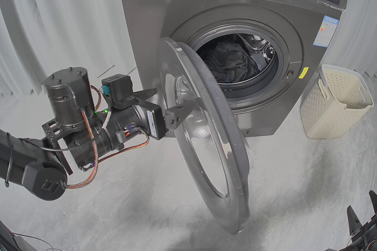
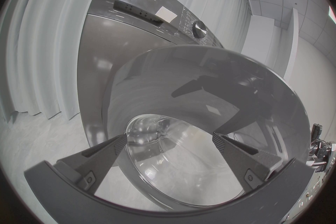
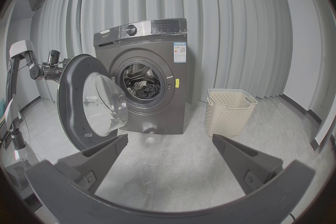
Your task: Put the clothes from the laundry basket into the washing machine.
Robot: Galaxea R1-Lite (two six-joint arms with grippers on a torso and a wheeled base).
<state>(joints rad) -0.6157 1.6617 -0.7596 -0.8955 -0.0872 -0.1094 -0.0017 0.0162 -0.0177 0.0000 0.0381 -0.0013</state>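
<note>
One step in hand: judged to be the closing of the door [image 1: 235, 161]; loading appears complete, since no clothes [image 1: 229, 59] are seen in the visible part of the laundry basket [image 1: 333, 114].
Next move: calls for a steady push on the door's outer face, swinging it about its hinge until it latches. The load should first be checked clear of the seal.
Room: pale pleated curtains [image 1: 59, 8] hang behind and beside the washing machine [image 1: 157, 20].
Floor [image 1: 118, 200]: pale grey and marbled; it carries both machine and basket.
Washing machine: grey front-loader, upright before the curtains.
Door: round, glass-centred, swung wide open on the robot's left of the opening.
Laundry basket: cream, perforated, on the floor near the machine, on the robot's right.
Clothes: dark bundle lying inside the drum, behind the opening's rim.
Left gripper [image 2: 168, 137]: jaws spread wide, holding nothing, at the door's outer face; contact cannot be confirmed.
Right gripper [image 3: 169, 137]: jaws spread wide, empty, low and well apart from machine and basket.
</note>
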